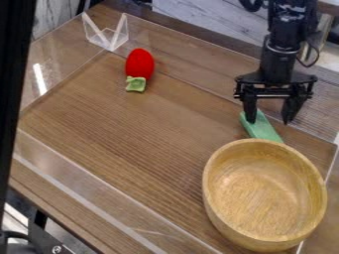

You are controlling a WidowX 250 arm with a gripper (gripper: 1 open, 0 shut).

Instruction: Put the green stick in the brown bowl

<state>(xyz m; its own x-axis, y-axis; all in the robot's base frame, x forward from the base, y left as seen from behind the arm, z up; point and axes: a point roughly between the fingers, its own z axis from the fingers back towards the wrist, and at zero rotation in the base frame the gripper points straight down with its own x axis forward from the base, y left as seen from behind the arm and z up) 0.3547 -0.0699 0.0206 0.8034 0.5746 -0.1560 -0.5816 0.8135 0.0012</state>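
**One green stick just beyond the bowl's far rim**

One brown bowl (pixel 264 192) near the front right of the wooden desk (pixel 119 139), round, thick-rimmed, nothing inside. Just past its far rim, slightly right of centre: the green stick (pixel 260 127), flat on the desk, lying aslant, close to the rim though contact between the two cannot be told. Directly above the stick's far end: the gripper (pixel 276 102), pointing straight down on a black arm, dark fingers (pixel 247 100) spread wide and released, the left one over the stick's upper part, the right one off to its right, grasping nothing. Whether the fingertips touch the stick or the desk: cannot tell. Well away from the bowl, toward the far left: a red strawberry toy (pixel 139 66) with a green stem end, lying on the desk. Farther still from the bowl, at the far left corner: a clear folded plastic piece (pixel 105 33), standing upright.
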